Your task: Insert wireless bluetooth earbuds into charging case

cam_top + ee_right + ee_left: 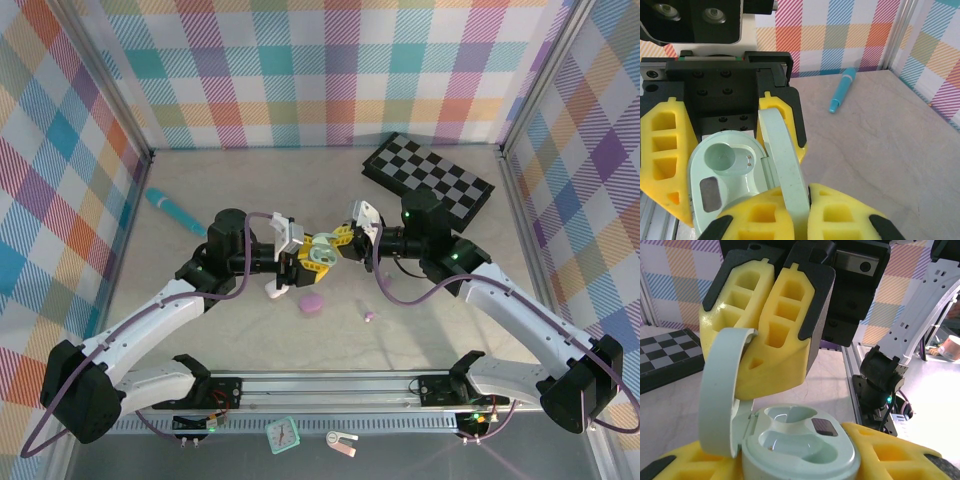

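Pinching the mint lid (785, 165) tight, the right gripper (800, 210) could wrench the hinge (746, 426) or tug the open, empty charging case (800, 440) out of the left gripper (790, 460), which clamps its base in mid-air, while a lilac earbud (369, 316) lies loose on the table (200, 180) nearby.

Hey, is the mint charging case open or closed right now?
Open. The mint charging case has its lid swung up off the base, exposing both earbud wells, which look empty.

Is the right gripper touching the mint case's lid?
Touching. In the right wrist view, the case's lid sits pinched between the right gripper's yellow fingers.
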